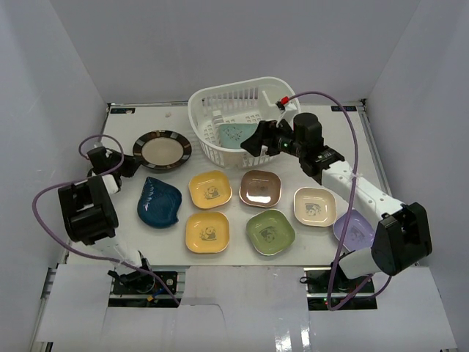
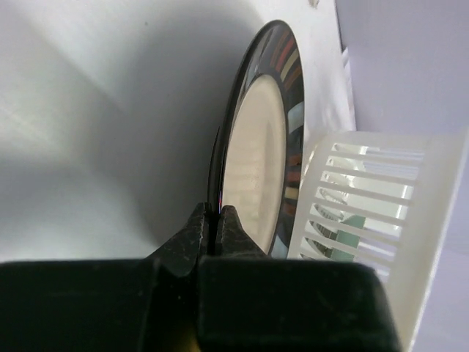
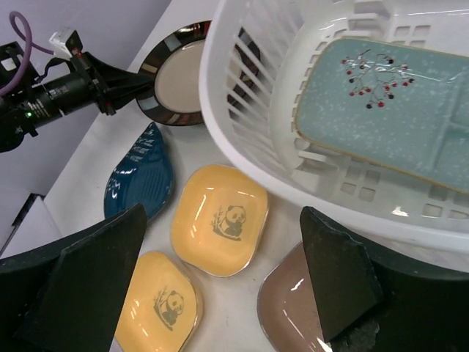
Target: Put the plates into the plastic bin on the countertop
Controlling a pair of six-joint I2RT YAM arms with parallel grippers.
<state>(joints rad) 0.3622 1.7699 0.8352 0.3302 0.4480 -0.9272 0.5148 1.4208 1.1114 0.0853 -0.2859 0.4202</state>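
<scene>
The white plastic bin stands at the back of the countertop with a pale teal plate lying in it. My left gripper is shut on the left rim of the dark-rimmed round plate; the left wrist view shows the jaws pinching that rim. My right gripper is open and empty, hovering at the bin's front edge. In the right wrist view its fingers spread above a yellow dish and a brown dish.
In front of the bin lie a blue leaf plate, two yellow dishes, a brown dish, a green dish, a cream dish and a lavender plate. White walls enclose the table.
</scene>
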